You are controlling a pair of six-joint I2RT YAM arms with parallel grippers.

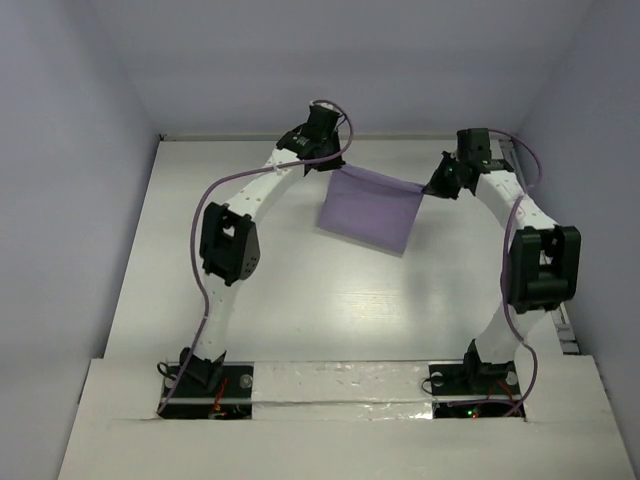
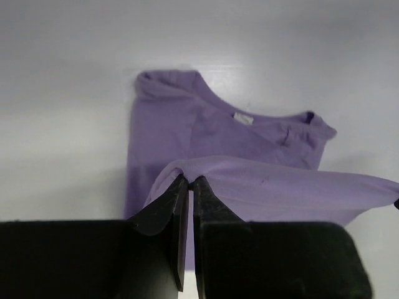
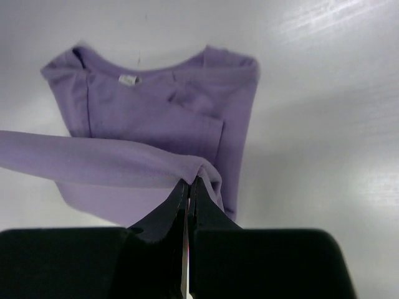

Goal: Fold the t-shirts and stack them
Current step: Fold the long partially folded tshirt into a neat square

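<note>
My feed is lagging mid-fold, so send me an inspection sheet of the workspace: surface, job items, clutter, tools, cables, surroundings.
Surface: white table, no stains seen.
Job's things: one lavender t-shirt, collar end lying on the table, opposite edge lifted and stretched between both tools.
Clutter: nothing seen.
Grippers: left tool and right tool each shut on an end of the lifted edge.
Cables: purple cables loop along both arms; no snag seen.
Surroundings: plain walls on three sides.
</note>
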